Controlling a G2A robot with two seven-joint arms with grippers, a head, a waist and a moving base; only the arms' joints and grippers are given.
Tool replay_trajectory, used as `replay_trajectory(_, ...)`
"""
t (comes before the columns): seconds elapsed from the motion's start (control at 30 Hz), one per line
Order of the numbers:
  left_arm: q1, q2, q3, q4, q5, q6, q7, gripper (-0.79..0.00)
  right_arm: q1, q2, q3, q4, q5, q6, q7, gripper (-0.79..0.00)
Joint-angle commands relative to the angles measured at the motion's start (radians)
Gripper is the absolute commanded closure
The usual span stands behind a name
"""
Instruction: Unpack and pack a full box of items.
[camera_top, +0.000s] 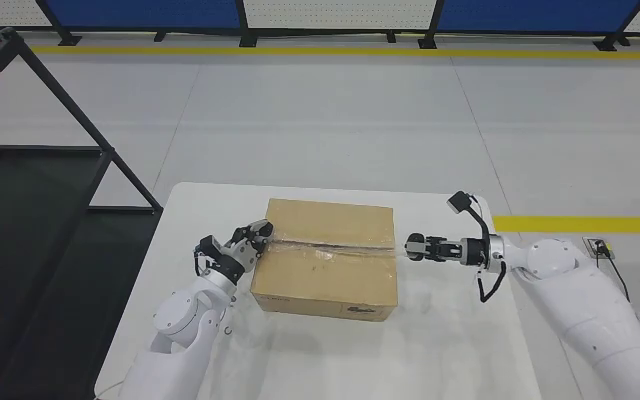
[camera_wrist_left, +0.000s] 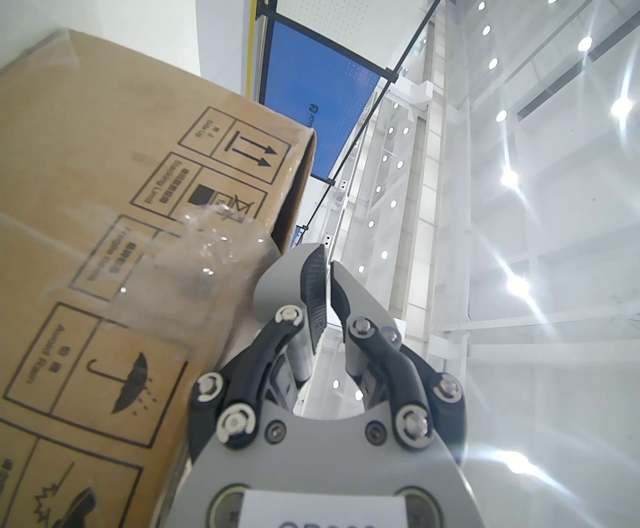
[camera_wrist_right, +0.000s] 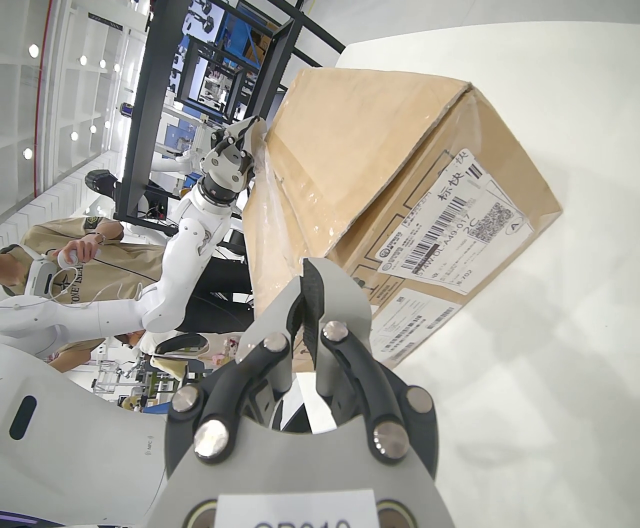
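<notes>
Table (camera_top: 450, 350): white, smooth, w/ bare room all round the box (camera_top: 325, 265). Box sits mid-table: brown cardboard, rectangular, flaps closed, crinkly clear tape (camera_top: 320, 247) along top seam. Left gripper (camera_top: 258, 233) at box's left top edge by tape, fingers nearly together, nothing seen btwn. Right gripper (camera_top: 410, 246) just beside right end, pinched closed, empty.

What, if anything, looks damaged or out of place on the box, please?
The clear tape at the end of the box beside the left gripper is crumpled and lifting off the cardboard instead of lying flat. Otherwise the box is closed and looks intact.
</notes>
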Motion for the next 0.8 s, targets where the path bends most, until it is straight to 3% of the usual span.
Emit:
replay_trajectory(0.0, 0.001, 0.0, 0.0, 0.0, 0.001, 0.0, 0.0, -0.132, 0.005, -0.002, -0.007, 0.006, -0.003, -0.003, -0.003, 0.0)
replay_trajectory(0.17, 0.002, -0.001, -0.002, -0.001, 0.002, 0.0, -0.001, -0.132, 0.011, -0.008, -0.023, 0.022, -0.005, -0.022, -0.022, 0.0)
replay_trajectory(0.27, 0.003, -0.002, -0.002, -0.002, 0.004, 0.001, 0.001, -0.126, 0.015, -0.01, -0.031, 0.034, -0.001, -0.031, -0.031, -0.092)
replay_trajectory(0.33, 0.003, -0.002, -0.003, -0.002, 0.004, 0.002, 0.001, -0.126, 0.016, -0.011, -0.036, 0.041, 0.005, -0.04, -0.04, -0.219)
replay_trajectory(0.47, 0.003, -0.002, -0.004, -0.003, 0.008, 0.005, 0.001, -0.123, 0.021, -0.012, -0.049, 0.051, 0.009, -0.047, -0.046, -0.2)
replay_trajectory(0.77, 0.005, -0.004, -0.006, -0.003, 0.008, 0.003, 0.001, -0.117, 0.034, -0.013, -0.071, 0.07, 0.035, -0.051, -0.051, -0.237)
